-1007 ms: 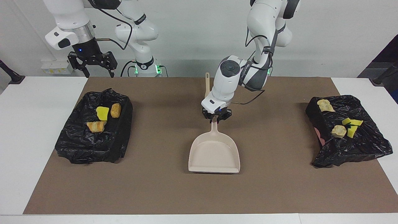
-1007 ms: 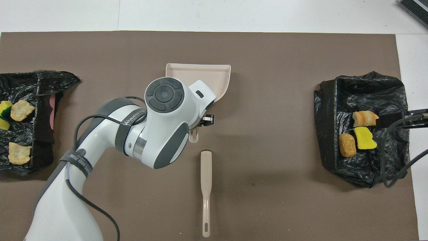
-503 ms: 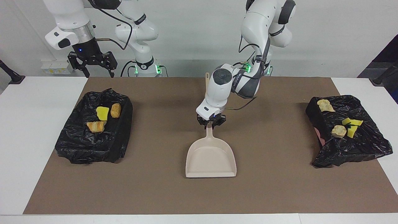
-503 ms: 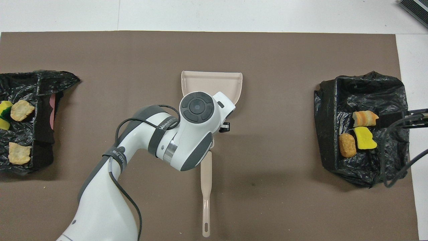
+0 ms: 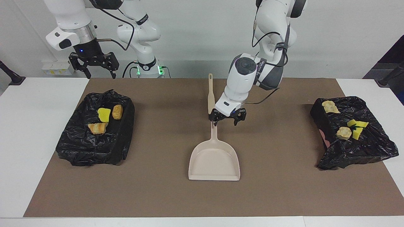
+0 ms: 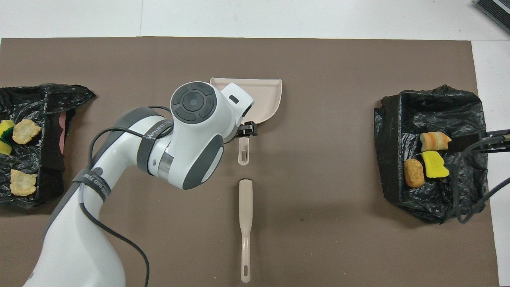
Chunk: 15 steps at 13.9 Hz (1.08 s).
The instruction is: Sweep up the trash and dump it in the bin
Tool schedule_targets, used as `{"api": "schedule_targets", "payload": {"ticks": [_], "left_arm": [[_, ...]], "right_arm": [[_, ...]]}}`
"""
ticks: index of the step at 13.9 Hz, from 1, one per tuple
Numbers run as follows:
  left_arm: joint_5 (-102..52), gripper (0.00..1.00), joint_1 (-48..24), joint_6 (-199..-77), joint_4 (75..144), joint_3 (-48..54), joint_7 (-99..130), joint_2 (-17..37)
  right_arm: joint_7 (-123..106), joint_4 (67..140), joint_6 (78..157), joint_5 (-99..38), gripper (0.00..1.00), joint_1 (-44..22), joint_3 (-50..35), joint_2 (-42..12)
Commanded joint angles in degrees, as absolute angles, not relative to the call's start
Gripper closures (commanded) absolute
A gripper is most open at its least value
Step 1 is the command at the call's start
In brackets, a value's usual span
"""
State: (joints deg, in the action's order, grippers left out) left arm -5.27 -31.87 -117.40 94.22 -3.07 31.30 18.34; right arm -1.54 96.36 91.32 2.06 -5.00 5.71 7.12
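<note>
Your left gripper (image 5: 226,119) has let go of the dustpan (image 5: 214,157) since a moment ago, fingers spread, hovering by its handle. Right gripper (image 5: 94,64) waits open (over the mat's corner). Six trash pieces: three in each black bin (image 5: 94,138) (image 5: 353,135). One brush (image 6: 246,227), brown mat (image 5: 157,189), white table.

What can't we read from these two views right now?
- Overhead: the left arm's own wrist covers the left gripper and part of the dustpan.
- Facing: one finger overlaps the dustpan handle; whether they touch cannot be told.
- Overhead: the frame edges cut off most of the right gripper and part of the black-lined bin at the left arm's end.
- Brush: bristles too small to make out; in the facing view the left gripper hides one end.
</note>
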Motion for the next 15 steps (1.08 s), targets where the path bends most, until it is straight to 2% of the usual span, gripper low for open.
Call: {"api": "schedule_targets", "payload": {"ticks": [1, 5, 12, 15], "left_arm": [[-6.15, 0.00, -27.34, -116.19, 94.48, -3.25, 30.85, 16.97], [-6.07, 0.00, -20.15, -112.96, 93.96, -3.16, 26.58, 13.72], [-5.63, 0.00, -6.35, -98.36, 88.33, -3.78, 3.54, 13.19], [-5.28, 0.00, -2.90, -97.56, 89.03, -4.04, -3.59, 9.76]], "right_arm": [[-3.16, 96.68, 89.91, 2.99, 0.00, -4.83, 5.54, 7.82], [-3.08, 96.68, 89.91, 2.99, 0.00, -4.83, 5.54, 7.82], [-3.08, 96.33, 90.00, 2.11, 0.00, -4.75, 5.54, 7.56], [-3.08, 96.33, 90.00, 2.11, 0.00, -4.75, 5.54, 7.56]]}}
